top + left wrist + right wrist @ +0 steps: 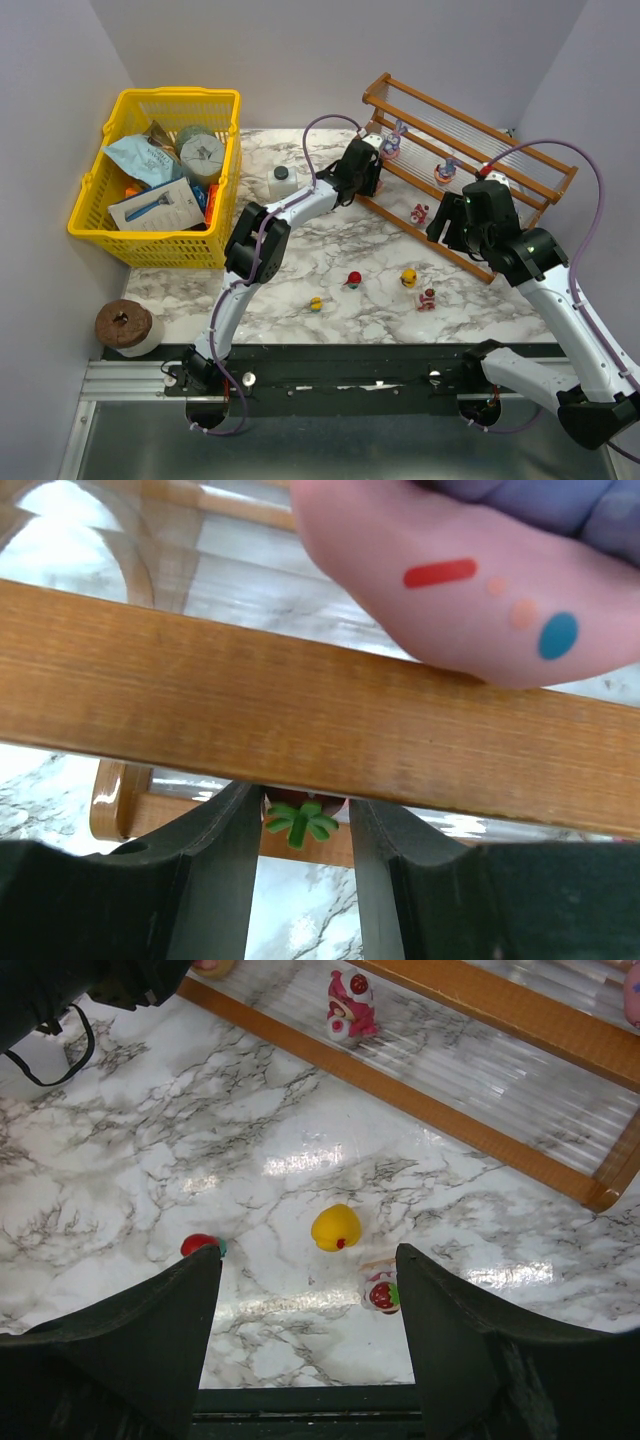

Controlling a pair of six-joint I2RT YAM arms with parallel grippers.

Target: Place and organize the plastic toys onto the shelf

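We count at least four toys [420, 213] on the shelf [300, 700], four more near the table's [330, 260] front edge — left gripper [306, 815] narrow around a leafy toy [298, 827], grip unclear; right gripper [308, 1260] wide, empty.

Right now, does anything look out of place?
Nothing spilled or broken. Off the shelf, loose on the table: a small yellow toy, a red toy, a larger yellow toy, a pink-red toy.
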